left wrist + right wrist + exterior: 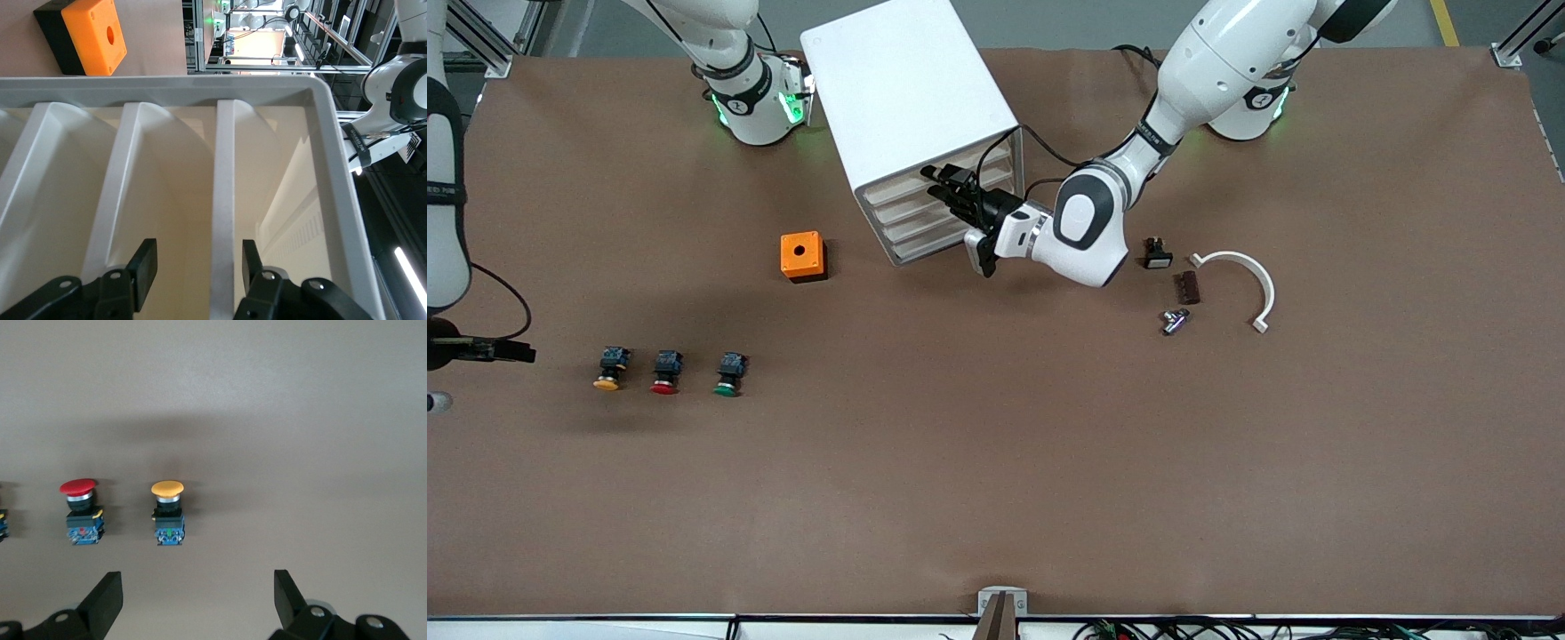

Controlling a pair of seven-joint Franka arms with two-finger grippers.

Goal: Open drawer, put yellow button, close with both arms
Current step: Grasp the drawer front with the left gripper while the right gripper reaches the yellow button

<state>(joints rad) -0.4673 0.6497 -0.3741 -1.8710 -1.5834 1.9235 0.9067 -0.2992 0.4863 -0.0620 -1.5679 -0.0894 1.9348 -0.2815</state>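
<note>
The white cabinet (907, 84) stands near the arms' bases, its four drawers all pushed in. My left gripper (941, 182) is at the uppermost drawer (891, 188). In the left wrist view this gripper (195, 267) is open, with the drawer's white front lip (223, 167) between its fingers (143, 263). The yellow button (607, 369) stands on the table toward the right arm's end, in a row with a red one and a green one. My right gripper (516, 353) hangs open and empty beside it. In the right wrist view the yellow button (167, 513) lies ahead of the open gripper (197, 600).
The red button (664, 372) and green button (728, 373) stand beside the yellow one. An orange cube with a hole (802, 256) sits near the cabinet. A black part (1158, 254), a brown piece (1188, 287), a metal piece (1175, 321) and a white curved piece (1253, 265) lie toward the left arm's end.
</note>
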